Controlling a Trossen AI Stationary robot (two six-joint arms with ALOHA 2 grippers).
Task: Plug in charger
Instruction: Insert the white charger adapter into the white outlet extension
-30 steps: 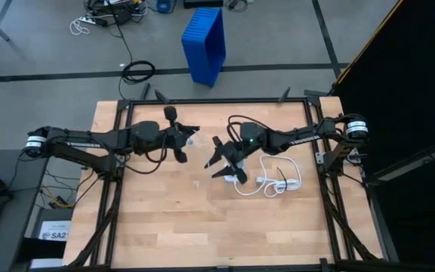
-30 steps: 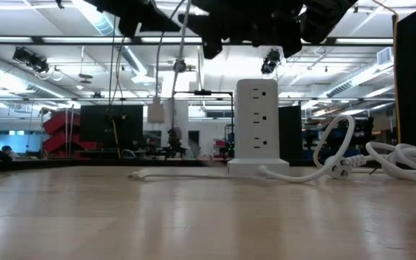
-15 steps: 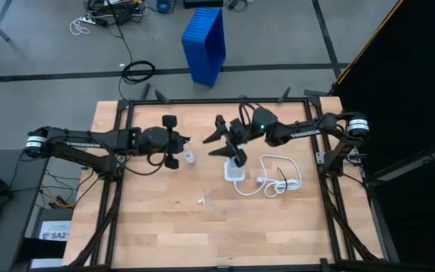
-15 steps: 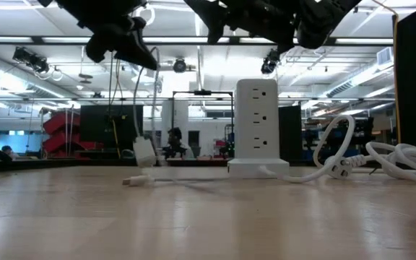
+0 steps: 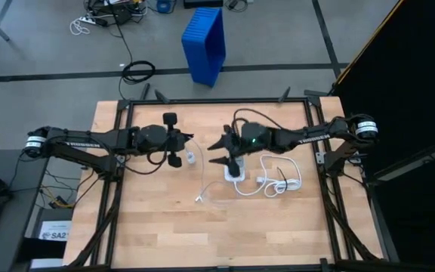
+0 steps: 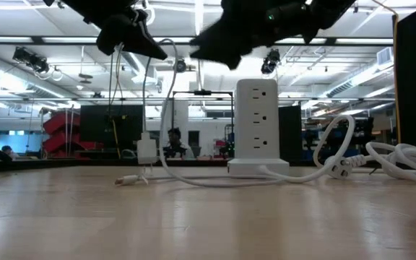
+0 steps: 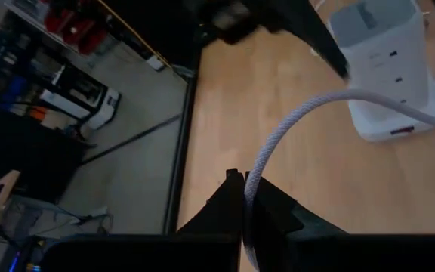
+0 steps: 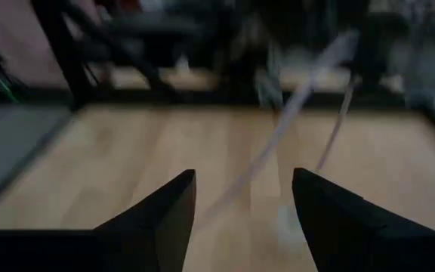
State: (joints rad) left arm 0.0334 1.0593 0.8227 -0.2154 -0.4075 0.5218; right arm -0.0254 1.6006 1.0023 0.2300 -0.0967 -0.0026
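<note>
The left gripper (image 5: 178,146), its fingers pinched together on a white braided cable (image 7: 293,121), hovers above the wooden table (image 5: 165,219) beside the white power strip tower (image 6: 257,126). From that grip the cable hangs in a loop, with the small pale charger (image 6: 146,150) dangling just above the tabletop and a small end plug (image 6: 127,180) lying on the wood. The right gripper (image 8: 242,204), fingers spread apart and holding nothing, hangs over the tower's top, close to the left gripper. The tower's thick white cord (image 5: 278,180) lies coiled on the table to the right. A blue bin (image 5: 205,44) stands on the floor beyond the table.
</note>
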